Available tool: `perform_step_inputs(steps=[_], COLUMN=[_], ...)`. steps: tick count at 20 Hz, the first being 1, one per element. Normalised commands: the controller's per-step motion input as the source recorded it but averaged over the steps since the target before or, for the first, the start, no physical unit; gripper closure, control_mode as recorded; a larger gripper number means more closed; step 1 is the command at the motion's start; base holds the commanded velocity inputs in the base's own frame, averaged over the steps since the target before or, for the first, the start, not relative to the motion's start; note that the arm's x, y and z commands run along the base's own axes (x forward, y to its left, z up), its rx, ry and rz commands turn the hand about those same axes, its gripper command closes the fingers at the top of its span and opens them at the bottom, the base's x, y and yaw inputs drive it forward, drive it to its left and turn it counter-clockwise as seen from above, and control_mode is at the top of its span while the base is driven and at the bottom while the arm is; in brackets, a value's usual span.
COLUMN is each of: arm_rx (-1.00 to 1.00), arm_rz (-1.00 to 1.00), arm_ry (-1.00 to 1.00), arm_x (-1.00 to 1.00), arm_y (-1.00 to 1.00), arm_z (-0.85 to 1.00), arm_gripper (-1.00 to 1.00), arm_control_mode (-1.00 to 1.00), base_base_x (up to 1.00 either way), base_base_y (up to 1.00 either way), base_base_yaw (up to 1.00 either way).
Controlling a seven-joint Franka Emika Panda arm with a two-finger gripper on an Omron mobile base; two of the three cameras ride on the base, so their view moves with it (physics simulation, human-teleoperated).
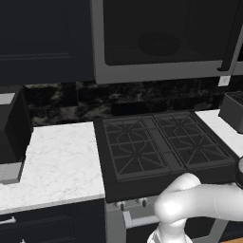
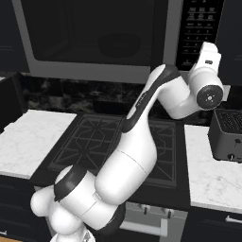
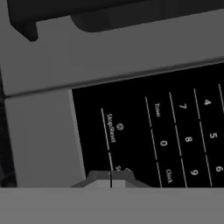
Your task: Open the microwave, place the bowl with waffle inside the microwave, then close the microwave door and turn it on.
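The microwave point(image 1: 161, 73) point(image 2: 94, 71) hangs above the stove. Its door point(image 1: 166, 23) point(image 2: 71, 28) is closed, the dark bar handle point(image 1: 232, 38) at its right edge. Behind the dark glass I make out the black bowl point(image 1: 159, 43) point(image 2: 120, 46) on the floor of the cavity; the waffle cannot be made out through the glass. My white hand point(image 2: 207, 59) is raised against the keypad point(image 2: 203, 21) point(image 3: 175, 127). In the hand view my gripper point(image 3: 111, 180) is shut with nothing in it, its tips together at the panel just below the "Stop/Reset" label point(image 3: 110, 127).
A black gas stove point(image 1: 161, 142) point(image 2: 90, 137) lies under the microwave, between white marble counters point(image 1: 57, 156) point(image 2: 212, 175). A dark toaster point(image 2: 229, 132) point(image 1: 234, 111) stands on the right counter, a dark appliance point(image 1: 12, 128) on the left one. Dark cupboards point(image 1: 42, 38) flank the microwave.
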Motion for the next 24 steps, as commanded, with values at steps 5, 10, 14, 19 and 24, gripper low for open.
perform_step_inputs(steps=[5, 10, 14, 19, 24], arm_rx=[0.13, 0.07, 0.01, -0.05, -0.18], arm_rz=[0.00, 0.03, 0.07, 0.06, 0.04], arm_ry=[0.00, 0.00, 0.00, -0.03, 0.00], arm_x=[0.29, 0.34, 0.52, 0.52, 0.50], arm_y=[-0.17, -0.04, 0.00, 0.23, 0.52], arm_z=[0.02, 0.00, 0.00, -0.07, -0.03], arm_gripper=[1.00, 1.00, 1.00, 1.00, 1.00], arm_control_mode=[-1.00, -1.00, -1.00, -1.00, -1.00], base_base_x=[0.00, 0.00, 0.00, 0.00, 0.00], base_base_y=[0.00, 0.00, 0.00, 0.00, 0.00], base_base_yaw=[0.00, 0.00, 0.00, 0.00, 0.00])
